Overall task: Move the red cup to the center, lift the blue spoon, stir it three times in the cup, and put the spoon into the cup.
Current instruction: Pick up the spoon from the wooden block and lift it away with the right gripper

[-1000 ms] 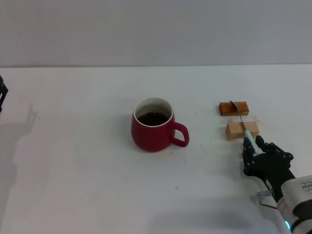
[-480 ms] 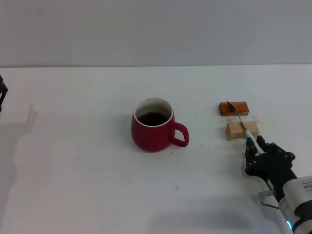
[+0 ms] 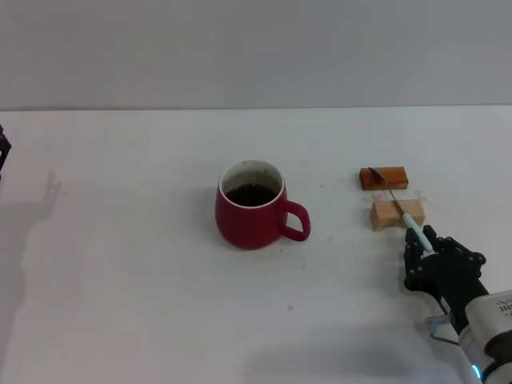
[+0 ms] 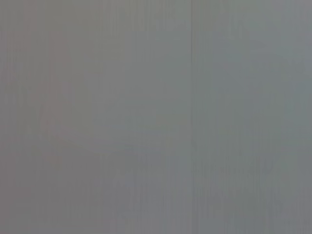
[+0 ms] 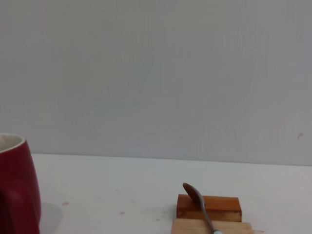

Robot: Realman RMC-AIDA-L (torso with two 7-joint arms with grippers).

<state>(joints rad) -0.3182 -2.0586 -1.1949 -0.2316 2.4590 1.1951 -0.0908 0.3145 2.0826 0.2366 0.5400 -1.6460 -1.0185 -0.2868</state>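
Note:
The red cup (image 3: 250, 214) stands mid-table, holding dark liquid, its handle pointing toward my right side; its edge also shows in the right wrist view (image 5: 14, 190). The blue spoon (image 3: 411, 223) lies across two small wooden blocks, its silver bowl on the far block and its pale handle running into my right gripper (image 3: 424, 246). That gripper sits low at the near right, closed on the end of the handle. In the right wrist view the spoon's bowl and neck (image 5: 197, 202) rest on the blocks. My left gripper (image 3: 3, 150) is parked at the far left edge.
A dark orange block (image 3: 390, 178) and a pale wooden block (image 3: 387, 214) lie right of the cup, under the spoon. A grey wall stands behind the white table (image 3: 128, 264). The left wrist view is a blank grey.
My right gripper has drawn slightly back toward the near right. The spoon's handle has shifted with it and its bowl has swung a little left on the far block.

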